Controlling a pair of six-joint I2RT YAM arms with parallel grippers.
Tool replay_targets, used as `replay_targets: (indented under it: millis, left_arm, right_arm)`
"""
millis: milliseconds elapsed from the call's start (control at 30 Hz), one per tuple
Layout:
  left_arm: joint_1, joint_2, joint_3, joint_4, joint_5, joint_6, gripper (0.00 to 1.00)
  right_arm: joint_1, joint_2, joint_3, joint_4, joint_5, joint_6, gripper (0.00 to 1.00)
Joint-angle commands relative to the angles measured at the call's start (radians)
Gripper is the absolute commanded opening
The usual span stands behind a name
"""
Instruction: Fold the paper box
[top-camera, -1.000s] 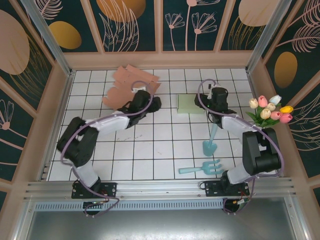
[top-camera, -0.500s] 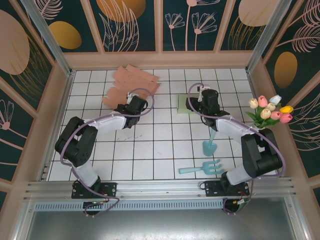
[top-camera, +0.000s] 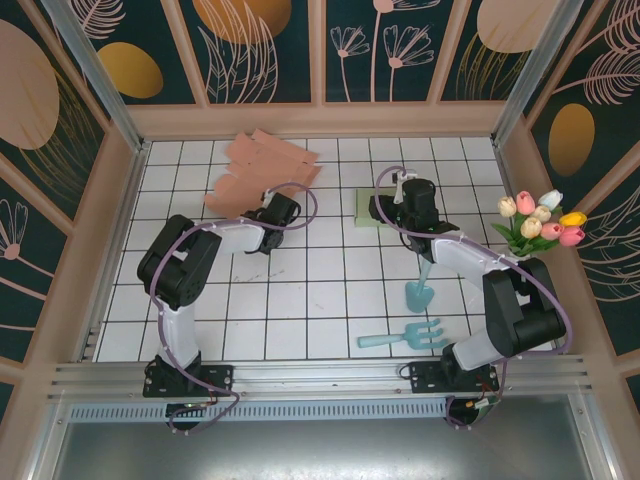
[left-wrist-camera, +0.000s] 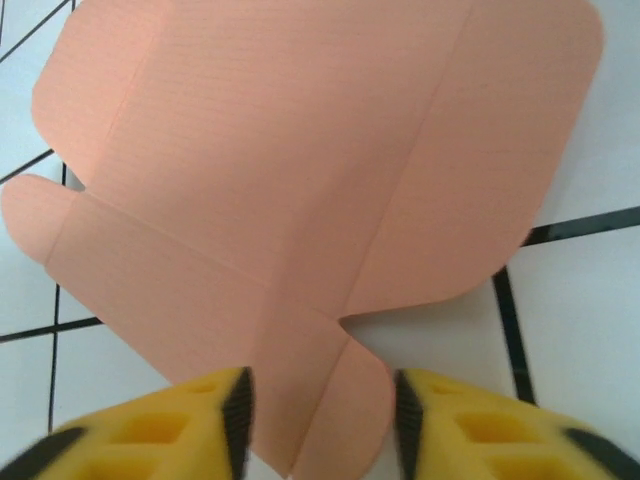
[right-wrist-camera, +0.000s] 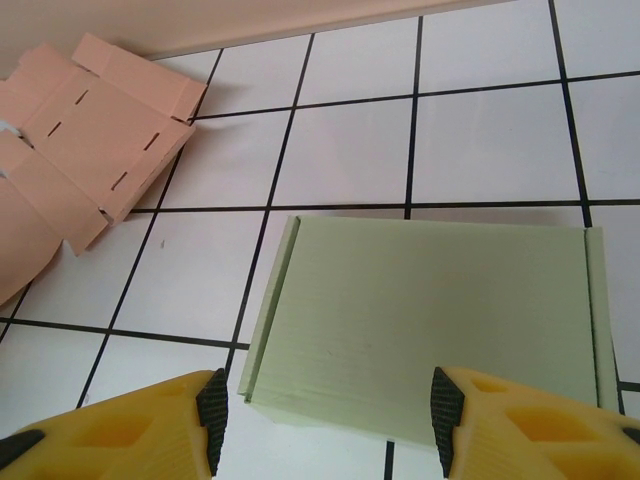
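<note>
Because the paper box (left-wrist-camera: 300, 170) is a flat, unfolded blank of thin pink card, treat it as light, springy along its scored creases, and easily creased or torn at the slots. It lies on the tiled table (top-camera: 300, 290) at the far left, close to the back wall.

Take hold at an edge flap. The middle panel lies flush and offers no purchase.

At the left gripper (left-wrist-camera: 320, 415), the jaws are narrowed, one on each side of the small near tab (left-wrist-camera: 335, 375). Whether they bear on it cannot be told.

At the right gripper (right-wrist-camera: 330, 420), the jaws stand wide and hold nothing, above the near edge of a closed green box (right-wrist-camera: 420, 320).

Expect the blank to slide on the smooth tiles. Pin one panel while raising another.
</note>
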Motion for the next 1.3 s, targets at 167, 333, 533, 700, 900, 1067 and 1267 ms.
replay_targets:
  millis: [167, 333, 533, 700, 900, 1067, 1267]
  left_arm:
    - [0.009, 0.005, 0.024, -0.073, 0.033, -0.052, 0.0]
    - [-0.054, -0.227, -0.081, -0.096, 0.129, -0.275, 0.0]
    - [-0.221, -0.535, -0.272, -0.09, 0.256, -0.545, 0.0]
    - [-0.338, -0.593, -0.342, 0.001, 0.348, -0.669, 0.0]
    - [-0.462, -0.439, -0.23, 0.105, 0.366, -0.7, 0.0]
    - [-0.473, -0.298, -0.126, 0.137, 0.38, -0.694, 0.23]
    - [-0.474, -0.349, -0.149, 0.25, 0.396, -0.689, 0.46]
  right_arm:
    - [0.01, -0.032, -0.007, -0.003, -0.008, 0.005, 0.58]
    - [0.012, -0.063, 0.014, -0.033, -0.019, 0.045, 0.58]
    - [0.072, -0.177, -0.01, -0.089, 0.018, 0.104, 0.57]
    - [0.133, -0.319, -0.091, -0.144, 0.038, 0.154, 0.58]
    - [0.161, -0.486, -0.211, -0.135, 0.03, 0.229, 0.58]
    - [0.171, -0.589, -0.286, -0.144, 0.038, 0.265, 0.59]
    - [0.172, -0.674, -0.362, -0.131, 0.073, 0.3, 0.6]
